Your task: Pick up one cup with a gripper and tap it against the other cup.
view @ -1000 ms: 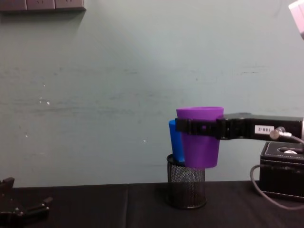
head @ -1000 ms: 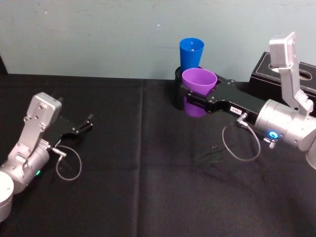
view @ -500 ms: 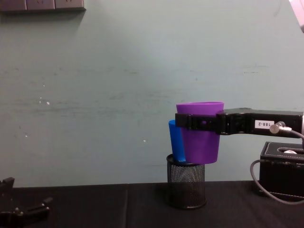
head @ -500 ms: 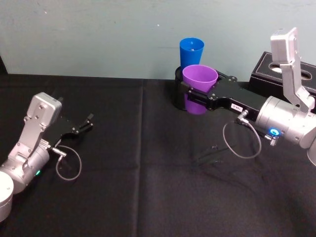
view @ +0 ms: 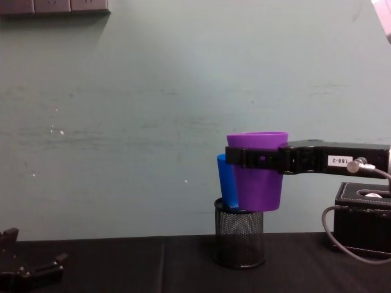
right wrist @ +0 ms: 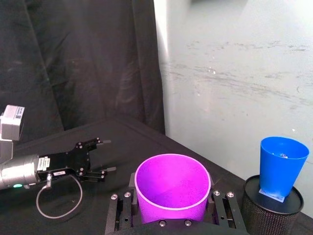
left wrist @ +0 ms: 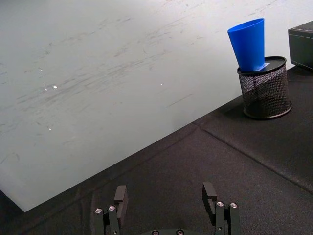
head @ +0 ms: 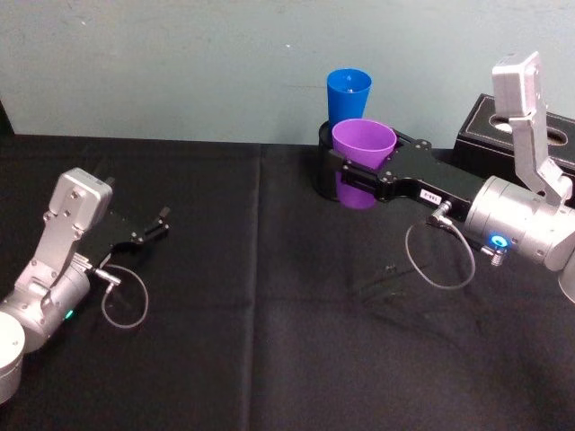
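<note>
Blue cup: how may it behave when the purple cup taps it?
The blue cup stands on top of the upturned mesh holder, narrow end down, so it probably rocks easily. Plastic, likely light. Held by the right gripper, the purple cup should tap gently.

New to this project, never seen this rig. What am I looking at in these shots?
A two-armed robot at a black-clothed table. One picture looks down from its head, one looks across from its chest, one comes from each wrist. The right pincer is shut on a purple cup, held in the air close beside a blue cup that stands on an upturned black mesh pen holder. A black box sits to the right. The left pincer rests open at the left, idle.
</note>
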`<state>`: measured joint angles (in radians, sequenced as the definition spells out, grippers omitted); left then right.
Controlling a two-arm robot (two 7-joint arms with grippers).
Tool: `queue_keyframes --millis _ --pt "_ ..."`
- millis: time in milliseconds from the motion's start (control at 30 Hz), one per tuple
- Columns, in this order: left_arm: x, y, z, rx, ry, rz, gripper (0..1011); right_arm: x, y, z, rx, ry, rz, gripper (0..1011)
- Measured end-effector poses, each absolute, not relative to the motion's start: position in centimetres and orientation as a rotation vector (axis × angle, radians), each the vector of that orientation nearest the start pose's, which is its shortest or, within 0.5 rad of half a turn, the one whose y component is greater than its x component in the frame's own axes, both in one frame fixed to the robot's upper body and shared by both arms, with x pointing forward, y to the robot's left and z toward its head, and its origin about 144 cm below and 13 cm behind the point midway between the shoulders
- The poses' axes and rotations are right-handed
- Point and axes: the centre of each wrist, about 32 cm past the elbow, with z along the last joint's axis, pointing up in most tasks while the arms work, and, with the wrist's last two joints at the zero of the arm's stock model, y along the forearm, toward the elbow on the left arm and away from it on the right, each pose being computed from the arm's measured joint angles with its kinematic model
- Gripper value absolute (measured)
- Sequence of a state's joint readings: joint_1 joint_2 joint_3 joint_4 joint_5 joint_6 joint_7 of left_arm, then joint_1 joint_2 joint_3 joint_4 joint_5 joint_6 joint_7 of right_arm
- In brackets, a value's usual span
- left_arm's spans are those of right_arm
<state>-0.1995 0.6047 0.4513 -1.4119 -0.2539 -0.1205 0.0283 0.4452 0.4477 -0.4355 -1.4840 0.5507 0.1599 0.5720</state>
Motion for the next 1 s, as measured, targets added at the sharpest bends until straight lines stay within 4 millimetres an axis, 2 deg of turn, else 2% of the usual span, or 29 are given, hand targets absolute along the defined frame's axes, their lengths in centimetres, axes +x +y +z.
queue_keyframes --millis 1000 --pt "48.86 30.97 113.98 0.304 -0.285 1.248 1005 55.20 -24.49 124.66 -0.015 -0.017 -0.636 743"
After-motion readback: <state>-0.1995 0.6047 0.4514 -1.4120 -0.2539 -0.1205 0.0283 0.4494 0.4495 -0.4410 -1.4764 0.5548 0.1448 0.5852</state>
